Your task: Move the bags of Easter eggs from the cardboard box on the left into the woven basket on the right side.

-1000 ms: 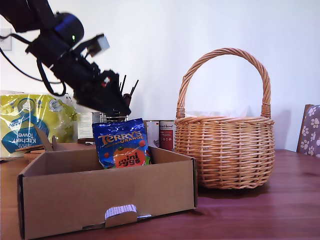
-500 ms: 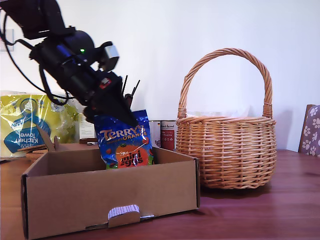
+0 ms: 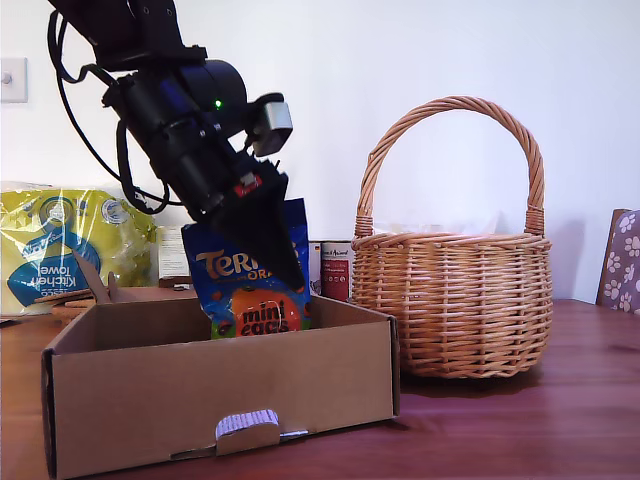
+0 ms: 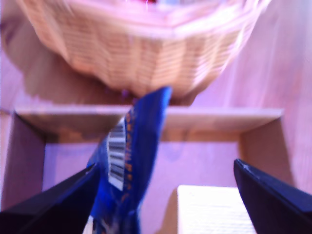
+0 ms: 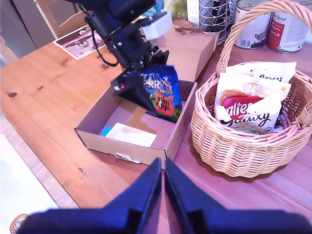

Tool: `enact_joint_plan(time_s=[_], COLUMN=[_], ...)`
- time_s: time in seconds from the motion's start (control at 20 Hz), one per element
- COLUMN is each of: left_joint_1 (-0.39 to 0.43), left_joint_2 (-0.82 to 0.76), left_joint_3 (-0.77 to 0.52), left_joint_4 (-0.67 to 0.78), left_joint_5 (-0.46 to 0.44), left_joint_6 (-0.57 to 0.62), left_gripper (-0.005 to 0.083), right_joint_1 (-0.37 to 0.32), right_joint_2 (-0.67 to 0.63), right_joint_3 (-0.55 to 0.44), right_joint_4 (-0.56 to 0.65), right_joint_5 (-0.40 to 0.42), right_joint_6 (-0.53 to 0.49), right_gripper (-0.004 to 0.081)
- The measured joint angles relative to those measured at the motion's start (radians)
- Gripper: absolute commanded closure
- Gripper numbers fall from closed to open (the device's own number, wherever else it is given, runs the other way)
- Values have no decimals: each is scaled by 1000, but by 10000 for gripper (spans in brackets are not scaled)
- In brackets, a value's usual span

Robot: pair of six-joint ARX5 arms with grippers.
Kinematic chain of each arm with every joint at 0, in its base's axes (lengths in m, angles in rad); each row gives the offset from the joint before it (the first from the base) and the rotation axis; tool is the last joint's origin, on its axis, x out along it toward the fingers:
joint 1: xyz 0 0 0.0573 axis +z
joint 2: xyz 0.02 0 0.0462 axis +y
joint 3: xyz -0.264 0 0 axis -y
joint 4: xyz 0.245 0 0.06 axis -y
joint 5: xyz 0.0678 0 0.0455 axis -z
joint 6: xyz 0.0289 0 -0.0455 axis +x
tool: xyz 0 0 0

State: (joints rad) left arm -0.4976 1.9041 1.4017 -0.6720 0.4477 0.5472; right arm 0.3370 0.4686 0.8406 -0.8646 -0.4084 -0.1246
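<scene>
- Nearest the exterior camera you have the cardboard box (image 3: 215,395) on the bench (image 3: 520,430), toward the exterior view's left, tuck tab (image 3: 243,431) in its front wall.
- Inside the box: a white paper sheet (image 5: 130,134) and a small blue item (image 5: 105,130) on the floor, seen from the second wrist view.
- Your first hand (image 3: 290,268) sits over the box, angled down, open around the blue Terry's mini eggs bag (image 3: 250,280).
- That bag stands upright, its lower edge below the box's rim in the exterior view.
- First wrist view: blurred; the bag runs up beside one dark finger (image 4: 53,197), the other finger (image 4: 273,195) stands well apart. Barcode side faces this camera.
- Your second hand (image 5: 163,183) hovers over the bench, in front of the box and basket, not in the exterior view. Fingers pressed together, nothing between them.
- The woven basket (image 3: 452,300) stands just beside the box toward the exterior view's right, arched handle (image 3: 450,120) up.
- Basket already holds the Maltesers bag (image 5: 243,107) and a white cursive-print bag (image 5: 253,119), with more white packaging behind.
- Farther back: two tins (image 3: 325,268) between box and basket, and a yellow-green kitchen towel pack (image 3: 60,245) at the exterior view's left.
- White wall (image 3: 420,50) behind everything; paw-print fabric (image 3: 620,258) at the exterior view's right edge.
</scene>
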Motion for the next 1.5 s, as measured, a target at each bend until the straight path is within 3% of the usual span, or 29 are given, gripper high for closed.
enact_joint_plan(time_s=[0.1, 0.2, 0.4, 0.5, 0.9, 1.15, 1.3, 1.45, 1.5], left_joint_1=[0, 5, 2, 3, 3, 3, -18, -87, -107], left_joint_2=[48, 93, 100, 100, 77, -121, -292, -310, -297], left_joint_3=[9, 10, 10, 10, 10, 10, 13, 26, 25], left_joint_4=[20, 23, 48, 59, 1, -83, -3, 138, 176], left_joint_5=[-43, -76, -96, -99, -110, -79, 7, 19, 20], left_joint_6=[3, 6, 6, 6, 6, -18, -122, -202, -221], left_gripper=[1, 101, 595, 712, 718, 718, 718, 718, 718], right_joint_1=[0, 0, 0, 0, 0, 0, 0, -3, -3], right_joint_2=[0, 0, 0, 0, 0, 0, 0, 0, 0], right_joint_3=[0, 0, 0, 0, 0, 0, 0, 0, 0], right_joint_4=[0, 0, 1, 1, 2, -1, -3, 5, 6], right_joint_5=[0, 0, 0, 0, 0, 2, 92, 231, 240], right_joint_6=[0, 0, 0, 0, 0, 0, 18, 19, 19], right_gripper=[782, 782, 782, 782, 782, 782, 782, 782, 782])
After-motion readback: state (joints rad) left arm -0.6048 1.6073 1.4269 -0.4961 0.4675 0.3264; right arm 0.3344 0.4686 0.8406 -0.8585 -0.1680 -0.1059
